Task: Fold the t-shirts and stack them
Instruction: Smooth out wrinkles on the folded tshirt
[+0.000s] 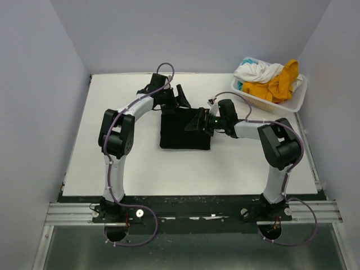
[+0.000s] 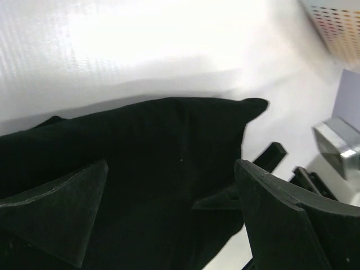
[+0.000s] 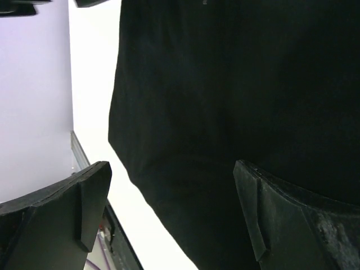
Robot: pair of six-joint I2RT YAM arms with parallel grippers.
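Note:
A black t-shirt (image 1: 179, 135) lies folded into a small rectangle at the middle of the white table (image 1: 129, 175). It fills only part of the left wrist view (image 2: 146, 146) and of the right wrist view (image 3: 236, 84). My left gripper (image 1: 179, 99) is open and empty, just above the shirt's far edge. My right gripper (image 1: 198, 122) is open and empty, over the shirt's right part. White (image 1: 256, 70), mustard-yellow (image 1: 275, 84) and teal (image 1: 241, 85) t-shirts lie bunched in the basket.
A white slotted plastic basket (image 1: 292, 103) stands at the table's far right corner. Grey walls close in the table on the left, back and right. The arms' mounting rail (image 1: 191, 212) runs along the near edge.

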